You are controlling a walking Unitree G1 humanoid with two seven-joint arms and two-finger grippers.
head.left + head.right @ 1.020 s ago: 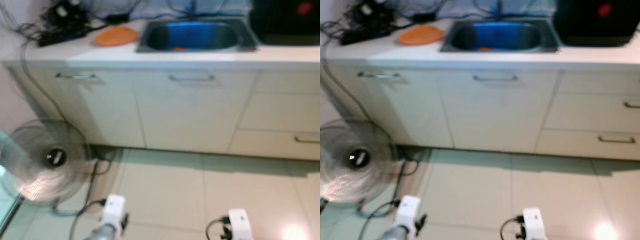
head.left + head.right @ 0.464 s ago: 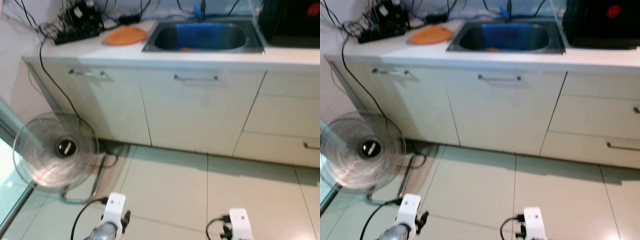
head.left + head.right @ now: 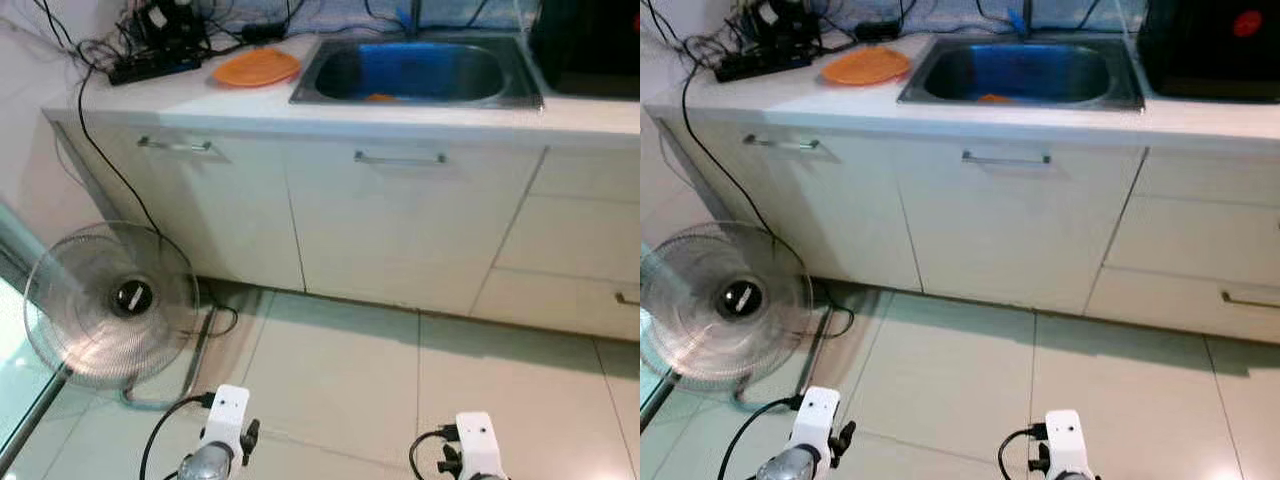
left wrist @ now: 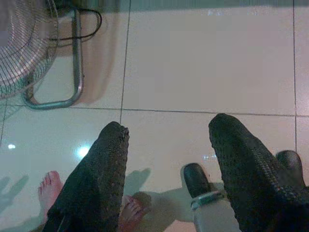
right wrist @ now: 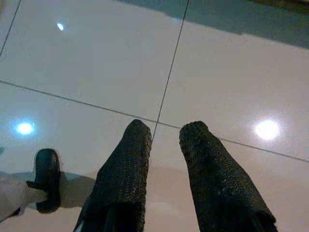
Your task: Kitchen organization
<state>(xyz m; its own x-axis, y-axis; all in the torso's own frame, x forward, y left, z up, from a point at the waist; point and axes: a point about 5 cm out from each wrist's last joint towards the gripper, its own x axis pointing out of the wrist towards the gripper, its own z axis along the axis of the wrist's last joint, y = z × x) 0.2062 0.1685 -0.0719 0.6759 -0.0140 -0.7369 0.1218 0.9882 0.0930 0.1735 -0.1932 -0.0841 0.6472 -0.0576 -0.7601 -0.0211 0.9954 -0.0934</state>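
1. Left gripper (image 4: 166,159) hanging low over the floor near the fan (image 3: 110,305), fingers apart, empty.
2. Orange plate (image 3: 256,67) far left on the tabletop (image 3: 200,100), beside the sink (image 3: 420,72); probably light, stiff, slippery; best gripped at the rim.
3. Right gripper (image 5: 166,164) low, fingers slightly parted, empty.

Right gripper (image 5: 166,133) hangs over glossy tiled floor (image 5: 227,82), fingers slightly apart, black robot foot (image 5: 47,174) below.

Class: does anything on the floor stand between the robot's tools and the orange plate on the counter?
Nothing lies on the tiled floor straight ahead. The fan stands off to the left. The orange plate sits on the counter above closed cabinets, beside the sink.
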